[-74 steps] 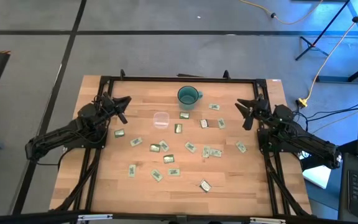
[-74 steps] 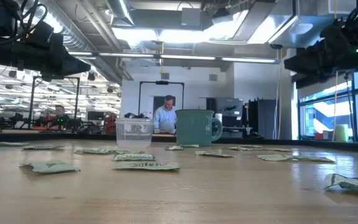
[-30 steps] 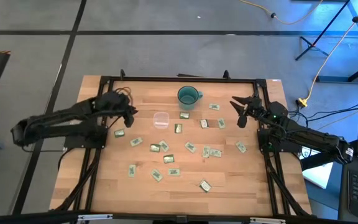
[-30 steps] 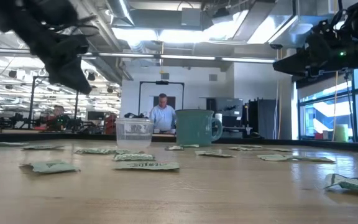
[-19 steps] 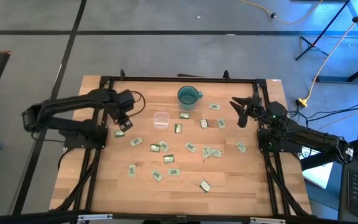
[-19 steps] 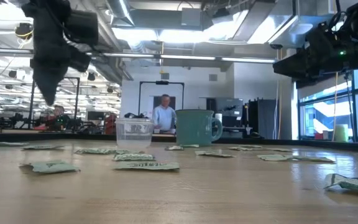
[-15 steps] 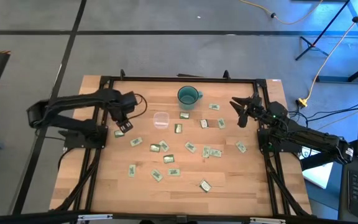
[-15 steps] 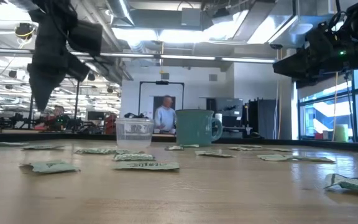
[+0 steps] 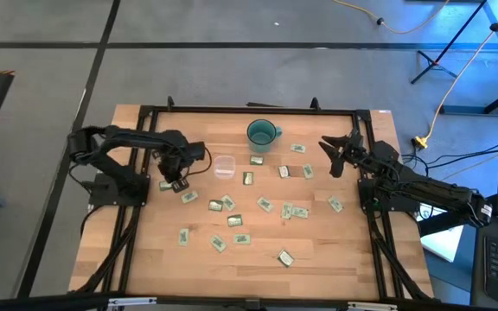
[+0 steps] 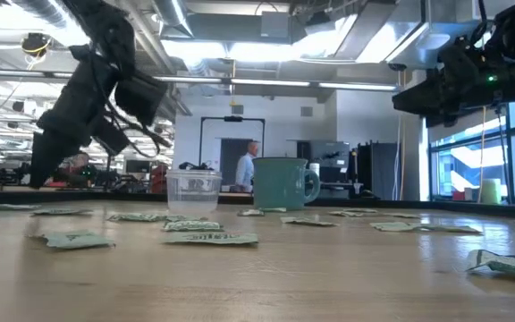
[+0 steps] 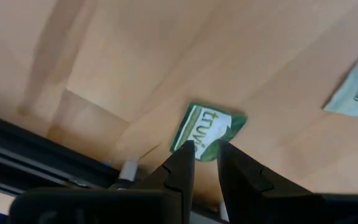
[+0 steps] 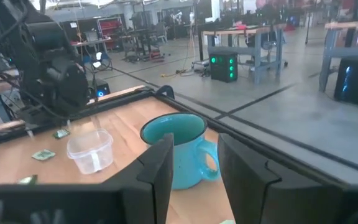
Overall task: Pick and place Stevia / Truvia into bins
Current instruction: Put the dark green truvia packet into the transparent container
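The Truvia packet point(image 11: 207, 130) under the left gripper point(image 11: 204, 163) lies flat on the desk point(image 9: 318, 250) near its left edge, green and white with its printed face up. It looks to be thin paper with a little loose powder inside: very light, limp, easily creased, and with almost no height to catch. Judging from that, the best hold is across one short edge or a corner that stands slightly off the wood, pinched gently so the paper buckles up between the fingers rather than sliding away; a hard push down may only skate it along the smooth wood.

In the left wrist view the two dark fingers point(image 11: 180, 168) stand a narrow way apart, just short of the packet's near edge, with nothing between them yet. From above, the left gripper point(image 9: 177, 180) hangs over that same packet, left of the clear bin point(image 9: 224, 166).

The other packets point(image 9: 287, 211) are scattered singly over the middle and right of the desk, most well apart from one another, a few just beside a neighbour. The bin stands upright just left of the teal mug point(image 9: 262, 133), toward the far side of the desk, and appears empty; it too looks light and may shift if knocked.

The right gripper point(image 9: 334, 154) waits above the right side of the desk, its fingers point(image 12: 156, 174) apart and holding nothing, pointing toward the mug point(image 12: 176, 146) and bin point(image 12: 90, 149).
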{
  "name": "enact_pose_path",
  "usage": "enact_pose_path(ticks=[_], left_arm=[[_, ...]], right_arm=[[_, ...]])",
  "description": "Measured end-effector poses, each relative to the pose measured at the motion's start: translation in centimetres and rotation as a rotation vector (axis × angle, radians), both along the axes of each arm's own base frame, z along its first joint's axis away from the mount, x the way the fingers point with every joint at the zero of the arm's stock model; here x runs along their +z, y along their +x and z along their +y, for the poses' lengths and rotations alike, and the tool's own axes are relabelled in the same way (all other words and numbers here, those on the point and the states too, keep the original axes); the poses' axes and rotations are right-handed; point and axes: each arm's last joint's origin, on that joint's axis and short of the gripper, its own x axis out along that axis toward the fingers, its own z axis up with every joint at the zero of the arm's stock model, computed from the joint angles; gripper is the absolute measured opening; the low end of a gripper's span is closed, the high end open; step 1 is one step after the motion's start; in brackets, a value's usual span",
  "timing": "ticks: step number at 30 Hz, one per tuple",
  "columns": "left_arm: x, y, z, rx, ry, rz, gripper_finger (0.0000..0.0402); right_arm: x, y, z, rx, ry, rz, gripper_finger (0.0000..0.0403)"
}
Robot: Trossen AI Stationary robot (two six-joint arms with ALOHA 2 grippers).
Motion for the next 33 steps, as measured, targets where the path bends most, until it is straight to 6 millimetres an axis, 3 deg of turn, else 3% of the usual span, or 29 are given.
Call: enact_pose_path(ticks=[13,19,26,33], left_arm=[[-3.7,1.6,-1.2,0.038,0.024,0.168,0.0060],[-4.1,1.9,-1.9,0.000,0.032,0.191,0.0051],[-4.2,1.9,-2.0,-0.008,0.044,0.190,0.0006],[-4.2,1.9,-2.0,-0.033,0.042,0.191,0.0003]], right_arm=[[0.3,0.0,0.0,0.001,-0.085,0.018,0.0129],[-0.1,0.0,0.0,0.004,-0.062,0.053,0.0129],[-0.3,0.0,0.0,0.004,-0.049,0.073,0.0129],[-0.4,0.0,0.0,0.004,-0.026,0.066,0.0129]])
